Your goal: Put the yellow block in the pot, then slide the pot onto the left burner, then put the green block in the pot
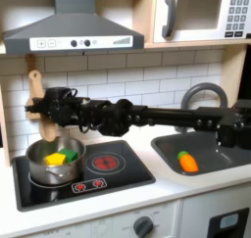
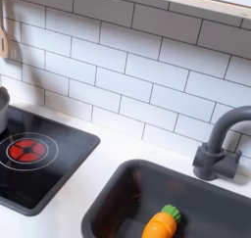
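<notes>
Pot (image 1: 51,162) on left burner in first exterior view, yellow block (image 1: 56,159) and green block (image 1: 72,151) inside. Gripper (image 1: 41,102) above pot; I can't tell jaw opening.

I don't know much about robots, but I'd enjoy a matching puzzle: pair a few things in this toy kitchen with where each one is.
Things:
1. yellow block
2. orange carrot toy
3. pot
4. microwave

Places:
A. in the sink
B. on the left burner of the stovetop
C. high up, at the first exterior view's right
D. inside the pot, beside the green block

Pairs: 1-D, 2-A, 3-B, 4-C
</notes>
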`<state>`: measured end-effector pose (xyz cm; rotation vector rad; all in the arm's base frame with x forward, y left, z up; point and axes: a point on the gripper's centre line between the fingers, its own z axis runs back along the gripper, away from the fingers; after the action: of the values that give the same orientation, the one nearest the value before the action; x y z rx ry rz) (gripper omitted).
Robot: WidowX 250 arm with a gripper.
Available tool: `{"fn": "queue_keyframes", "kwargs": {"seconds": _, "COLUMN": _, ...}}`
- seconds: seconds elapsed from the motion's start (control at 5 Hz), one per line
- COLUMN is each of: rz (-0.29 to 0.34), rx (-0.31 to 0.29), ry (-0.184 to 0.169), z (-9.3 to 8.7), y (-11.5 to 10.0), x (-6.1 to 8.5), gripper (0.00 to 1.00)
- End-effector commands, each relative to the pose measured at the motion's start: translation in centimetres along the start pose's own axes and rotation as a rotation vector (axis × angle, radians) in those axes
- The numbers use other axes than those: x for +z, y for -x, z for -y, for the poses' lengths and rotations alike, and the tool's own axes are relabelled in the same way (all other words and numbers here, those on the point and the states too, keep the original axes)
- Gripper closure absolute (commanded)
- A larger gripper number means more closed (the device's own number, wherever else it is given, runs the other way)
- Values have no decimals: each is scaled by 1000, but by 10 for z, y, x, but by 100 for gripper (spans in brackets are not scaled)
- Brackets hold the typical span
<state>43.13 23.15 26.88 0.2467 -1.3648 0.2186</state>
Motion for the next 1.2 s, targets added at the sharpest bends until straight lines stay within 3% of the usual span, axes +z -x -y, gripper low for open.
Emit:
{"fn": "queue_keyframes", "kwargs": {"seconds": 0.0, "rz": 7, "rx": -48, "ry": -4, "z": 1, "y": 5, "x": -5, "gripper": 100}}
{"fn": "queue_keyframes", "kwargs": {"seconds": 0.4, "rz": 36, "rx": -36, "ry": -38, "z": -5, "y": 13, "x": -2, "gripper": 100}}
{"fn": "queue_keyframes", "kwargs": {"seconds": 1.0, "rz": 107, "rx": -86, "ry": -39, "z": -1, "y": 17, "x": 1, "gripper": 100}}
